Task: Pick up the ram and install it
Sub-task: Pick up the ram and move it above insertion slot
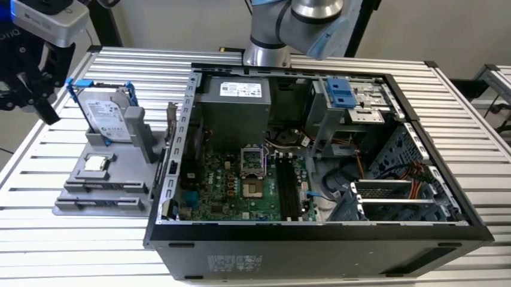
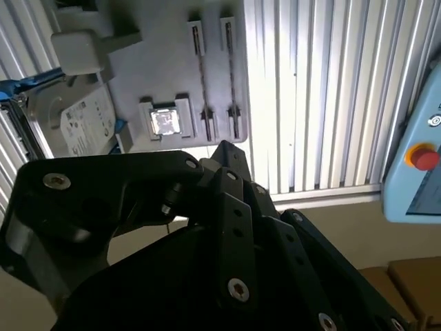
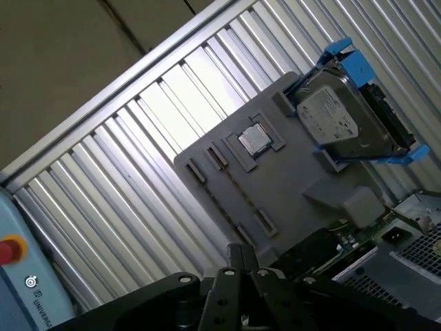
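Tower case (image 1: 319, 239) lies open on the slatted table (image 1: 80, 239), nearest the exterior camera. Motherboard (image 1: 231, 185) is exposed, with long black memory slots (image 1: 286, 185) beside the CPU socket.

Grey parts fixture (image 1: 88, 191) sits on the exterior view's left, just beside the case. It holds a small square processor (image 1: 96, 162) lying flat. Behind that, the hard drive (image 1: 104, 116) stands upright in its blue frame.

The ram (image 1: 170, 119) looks to be the thin sticks standing on edge in the two long holders at the fixture's front. It's narrow, so not fully certain.

Gripper (image 1: 28, 104) hangs above the table's left edge, beside the hard drive and well apart from the ram. Fingers (image 1: 48, 107) look shut, with nothing between them.

Arm base (image 1: 267, 51) is mounted at the table's far edge, behind the case.
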